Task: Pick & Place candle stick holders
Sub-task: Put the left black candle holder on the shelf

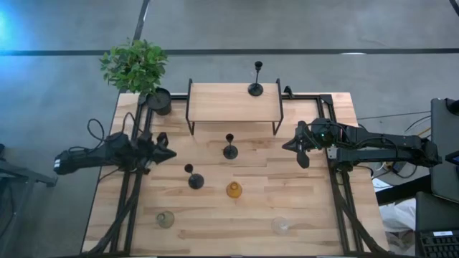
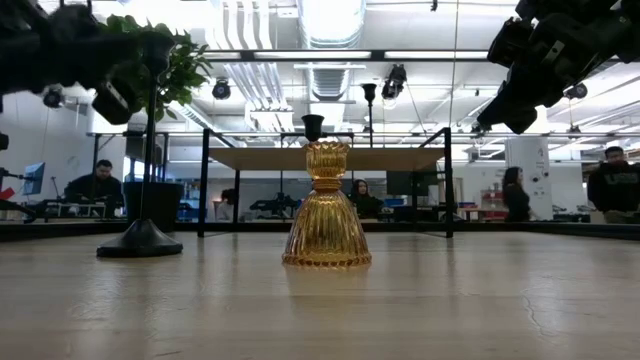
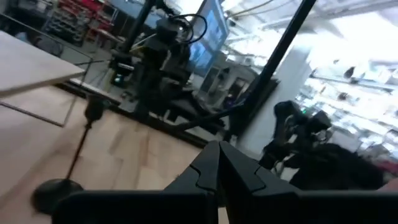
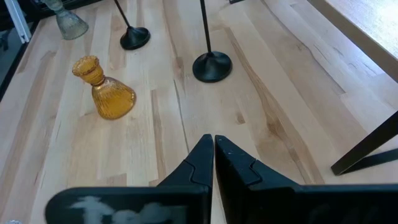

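Two dark robot arms reach inward over the table from opposite sides, seen from overhead. The left arm enters from nine o'clock, its wrist level and its left gripper (image 1: 166, 153) pointing toward three o'clock, fingers pressed together to a closed tip, as its own wrist camera confirms (image 3: 217, 163). The right arm extends from three o'clock, its forearm lying nearly straight across, a green light glowing on the wrist; the right gripper (image 1: 290, 145) points toward nine o'clock, its fingers likewise closed against each other (image 4: 213, 149). Both grippers hang above the tabletop, well apart, holding nothing.
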Robot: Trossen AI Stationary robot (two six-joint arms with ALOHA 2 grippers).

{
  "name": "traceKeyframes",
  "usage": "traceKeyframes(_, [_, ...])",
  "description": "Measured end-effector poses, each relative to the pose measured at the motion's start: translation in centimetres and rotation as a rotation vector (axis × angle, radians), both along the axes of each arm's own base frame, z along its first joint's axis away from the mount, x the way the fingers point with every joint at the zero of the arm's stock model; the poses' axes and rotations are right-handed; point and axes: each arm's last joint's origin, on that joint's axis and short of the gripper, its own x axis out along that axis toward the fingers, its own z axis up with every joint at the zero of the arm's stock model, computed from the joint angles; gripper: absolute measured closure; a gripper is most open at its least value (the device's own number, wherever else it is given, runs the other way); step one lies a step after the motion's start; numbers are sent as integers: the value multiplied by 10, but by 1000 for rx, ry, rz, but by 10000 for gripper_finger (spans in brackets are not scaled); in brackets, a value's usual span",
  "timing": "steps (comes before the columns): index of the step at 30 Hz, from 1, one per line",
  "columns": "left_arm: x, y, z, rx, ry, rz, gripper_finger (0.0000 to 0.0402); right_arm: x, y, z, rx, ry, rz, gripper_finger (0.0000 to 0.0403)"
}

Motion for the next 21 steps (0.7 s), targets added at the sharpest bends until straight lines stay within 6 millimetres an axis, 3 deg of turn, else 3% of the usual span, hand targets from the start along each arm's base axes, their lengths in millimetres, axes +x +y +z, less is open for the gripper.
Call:
traceKeyframes(7, [2, -4, 6, 178, 253, -87, 388, 1, 0, -1, 1, 5, 0, 390])
traceKeyframes(14, [10, -11, -7, 415, 414, -234, 388, 1, 0, -1, 1, 6, 0, 390])
traceKeyframes(21, [22, -10, -16, 402, 434, -158, 387, 1, 0, -1, 2, 7, 0, 390])
